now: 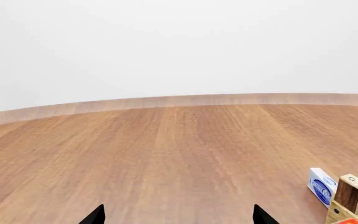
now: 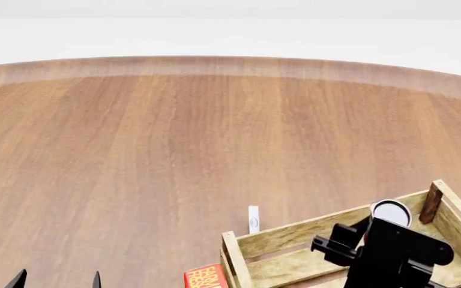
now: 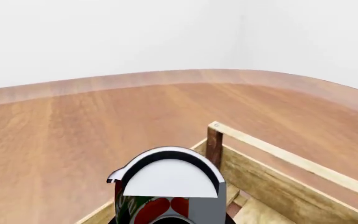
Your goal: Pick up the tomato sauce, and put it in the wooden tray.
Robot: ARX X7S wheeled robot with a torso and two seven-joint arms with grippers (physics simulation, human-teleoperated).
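The tomato sauce can, with a red and green label and a plain white top, is held in my right gripper, which is shut on it. The can hangs over the wooden tray, close to the tray's far wall and its dark far right corner post. That post and the tray's pale slat wall show in the right wrist view. My left gripper is open and empty, low over the bare table at the near left.
A small blue-and-white box stands on the table just beyond the tray's far left corner; it also shows in the head view. A red box lies against the tray's left side. The round wooden table's far edge curves across the back.
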